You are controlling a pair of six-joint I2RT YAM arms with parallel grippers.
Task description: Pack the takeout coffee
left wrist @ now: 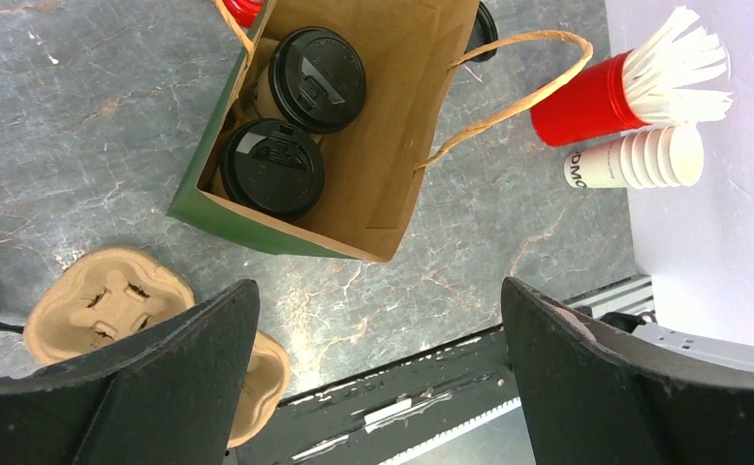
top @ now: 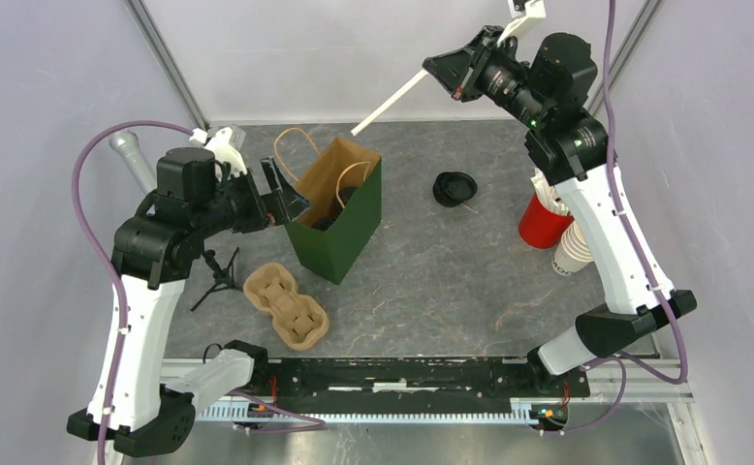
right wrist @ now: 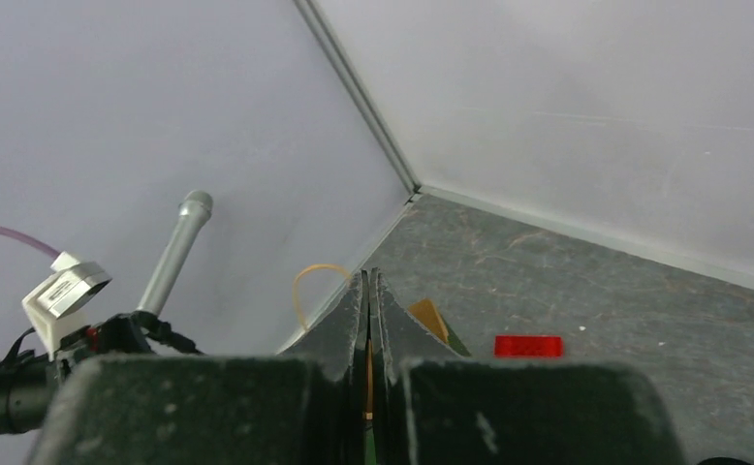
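Note:
Two takeout coffees with black lids (left wrist: 317,64) (left wrist: 272,167) stand inside the open green paper bag (left wrist: 257,228), which is brown inside. In the top view the bag (top: 339,232) stands left of centre. My left gripper (top: 281,199) is open and empty, close to the bag's left rim; its wide-apart fingers (left wrist: 378,291) frame the table below the bag. My right gripper (top: 433,70) is raised high at the back, shut on a thin white stick (top: 388,102) that slants down toward the bag's far rim. In the right wrist view its jaws (right wrist: 367,276) are pressed together.
A tan pulp cup carrier (top: 286,305) lies in front of the bag. A stack of black lids (top: 454,188) sits right of the bag. A red cup of white sticks (top: 545,221) and a stack of lidless cream cups (top: 575,254) stand at the right. A small black tripod (top: 216,276) is at the left.

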